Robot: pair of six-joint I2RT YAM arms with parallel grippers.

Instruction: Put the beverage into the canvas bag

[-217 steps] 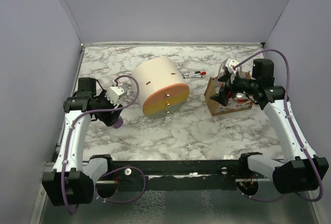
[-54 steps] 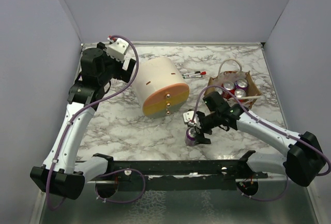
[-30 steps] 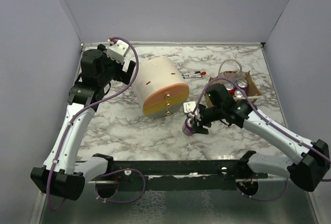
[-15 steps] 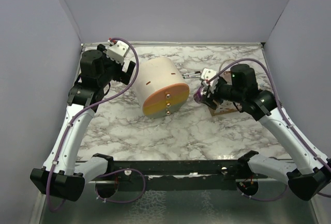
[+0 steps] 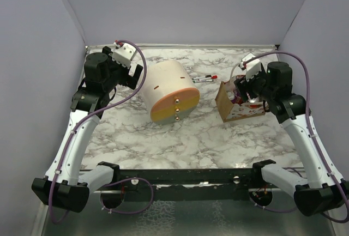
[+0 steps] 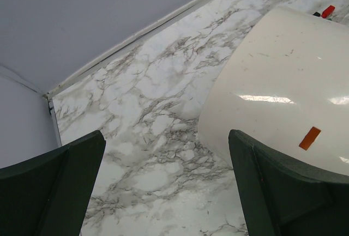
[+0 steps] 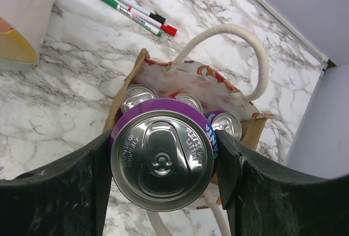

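Note:
The beverage (image 7: 162, 159), a purple can with a silver top, hangs upright between the fingers of my right gripper (image 7: 164, 162), which is shut on its sides. It hovers just above the open mouth of the canvas bag (image 7: 143, 61), a small tan bag with pale loop handles (image 7: 240, 37). Three other can tops (image 7: 137, 95) show inside the bag below it. In the top view my right gripper (image 5: 240, 90) sits over the bag (image 5: 224, 104) at the right. My left gripper (image 6: 166, 154) is open and holds nothing, raised at the back left (image 5: 132, 75).
A large cream-and-orange cylinder (image 5: 169, 91) lies on its side mid-table, right next to the left gripper's fingers (image 6: 283, 94). Three markers (image 5: 204, 78) lie behind the bag (image 7: 136, 10). Purple walls close in the table on three sides.
My right arm has lifted the purple can from the front middle of the table and swung it back and right, to just above the bag's mouth. The left arm has moved up and back.

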